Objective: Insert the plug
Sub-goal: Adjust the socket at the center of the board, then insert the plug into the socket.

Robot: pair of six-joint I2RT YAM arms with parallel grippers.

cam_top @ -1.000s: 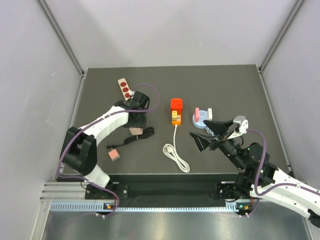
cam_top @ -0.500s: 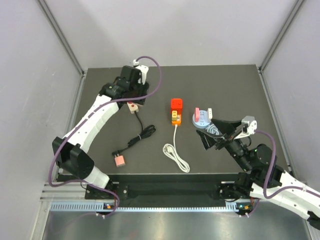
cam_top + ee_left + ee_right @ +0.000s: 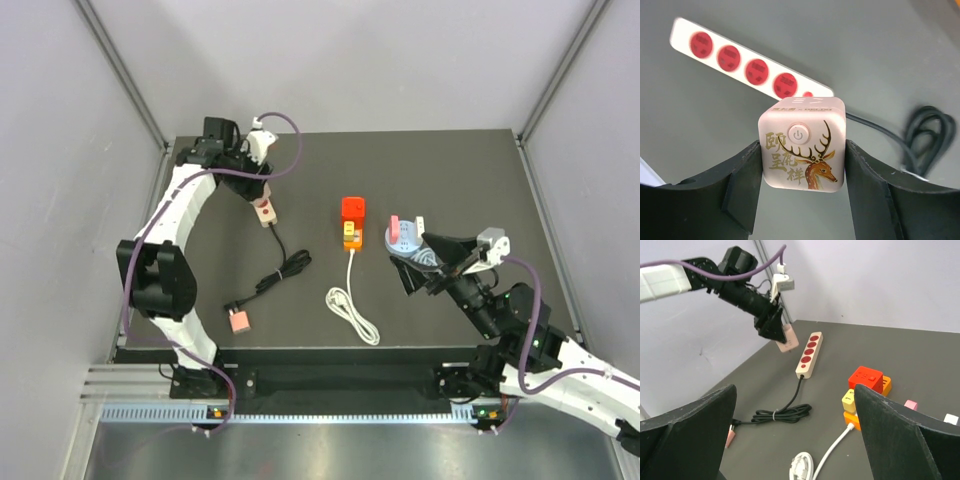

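Note:
The red plug [image 3: 352, 208] [image 3: 866, 380] sits on the far end of the orange power strip [image 3: 352, 238] [image 3: 886, 385] at the table's middle. At the back left my left gripper [image 3: 256, 186] [image 3: 802, 170] [image 3: 776, 326] is shut on a pale pink cube with a deer print [image 3: 802, 145] [image 3: 788, 339]. It holds that cube in the air above a pink strip with red sockets [image 3: 740, 65] [image 3: 265, 212] [image 3: 809, 354]. My right gripper [image 3: 421, 265] [image 3: 795, 440] stands wide open with nothing in it, right of the orange strip.
A yellow block [image 3: 850, 400] sits on the orange strip's near part. The strip's white cable [image 3: 350, 300] coils toward the front. The pink strip's black cord [image 3: 285, 270] [image 3: 780, 415] ends in a pink plug [image 3: 238, 318]. A blue holder with small blocks [image 3: 400, 235] lies under my right gripper.
My left arm has swung from the table's left middle to the back left, lifting the deer cube up over the pink strip. The right gripper shifted slightly right and stayed open.

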